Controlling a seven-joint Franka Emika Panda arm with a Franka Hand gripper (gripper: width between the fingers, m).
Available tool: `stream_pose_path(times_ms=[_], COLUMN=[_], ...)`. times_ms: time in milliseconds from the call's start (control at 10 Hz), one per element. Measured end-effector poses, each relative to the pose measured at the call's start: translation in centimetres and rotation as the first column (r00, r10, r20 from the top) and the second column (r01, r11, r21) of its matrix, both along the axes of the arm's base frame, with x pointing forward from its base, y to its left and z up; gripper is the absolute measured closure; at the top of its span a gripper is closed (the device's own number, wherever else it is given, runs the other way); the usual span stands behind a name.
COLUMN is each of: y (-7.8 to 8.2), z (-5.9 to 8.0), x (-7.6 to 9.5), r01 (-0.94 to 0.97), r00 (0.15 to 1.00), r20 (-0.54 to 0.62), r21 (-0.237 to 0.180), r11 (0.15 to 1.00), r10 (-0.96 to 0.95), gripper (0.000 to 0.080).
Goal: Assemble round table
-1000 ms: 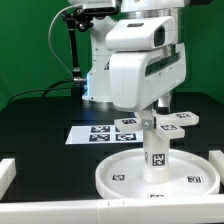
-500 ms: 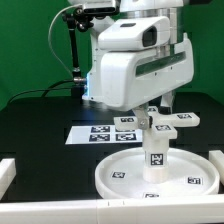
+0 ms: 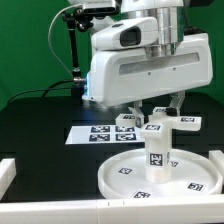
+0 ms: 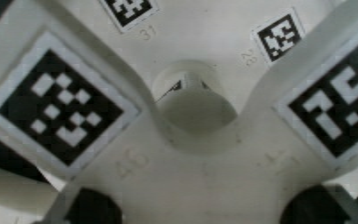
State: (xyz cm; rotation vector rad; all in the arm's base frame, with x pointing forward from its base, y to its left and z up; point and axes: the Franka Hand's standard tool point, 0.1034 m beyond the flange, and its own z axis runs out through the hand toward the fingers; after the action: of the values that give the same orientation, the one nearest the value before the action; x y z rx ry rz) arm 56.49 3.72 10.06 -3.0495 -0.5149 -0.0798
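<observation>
The round table's large rimmed disc [image 3: 122,178] lies flat on the black table. The short cylinder leg [image 3: 157,153] stands upright at the disc's middle. The cross-shaped piece [image 3: 176,121] sits level on top of the leg. My gripper [image 3: 160,113] comes down from above and is shut on that piece, one finger on either side of its hub. In the wrist view the cross-shaped piece [image 4: 197,112] fills the picture with its tagged arms. My dark fingertips [image 4: 91,206] show at its edge, with the gripper [image 4: 217,208] centred on the hub.
The marker board [image 3: 92,133] lies flat behind the disc, toward the exterior view's left. White raised borders stand at the near left [image 3: 8,176] and near right [image 3: 216,160] of the table. The robot's base and cables [image 3: 78,60] rise at the back.
My hand has turned about its upright axis over the leg, and the cross-shaped piece has turned with it. The disc and leg have turned with it too.
</observation>
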Motion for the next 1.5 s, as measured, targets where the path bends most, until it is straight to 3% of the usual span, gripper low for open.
stream_pose_path(times_ms=[300,700,800,900,1100,1400,1500], y=[-0.1,-0.2,-0.2,-0.2,-0.3,0.4,0.3], z=[0.0,0.1,0.0,0.1,1.2,4.3,4.0], x=[0.0,-0.1,-0.1,-0.1,-0.2,-0.4,-0.3], r01=[0.204,0.595,0.575,0.574,0.573,0.58,0.578], r00=[0.979,0.803,0.818,0.819,0.819,0.814,0.816], r20=[-0.012,-0.031,-0.03,-0.029,-0.03,-0.06,-0.055], r21=[0.01,0.031,0.031,0.032,0.039,0.048,0.048], r11=[0.979,0.803,0.817,0.818,0.818,0.813,0.815], r10=[-0.204,-0.595,-0.575,-0.574,-0.573,-0.577,-0.575], gripper=[0.0356,0.0356,0.0356,0.0202,0.0166,0.0151,0.0151])
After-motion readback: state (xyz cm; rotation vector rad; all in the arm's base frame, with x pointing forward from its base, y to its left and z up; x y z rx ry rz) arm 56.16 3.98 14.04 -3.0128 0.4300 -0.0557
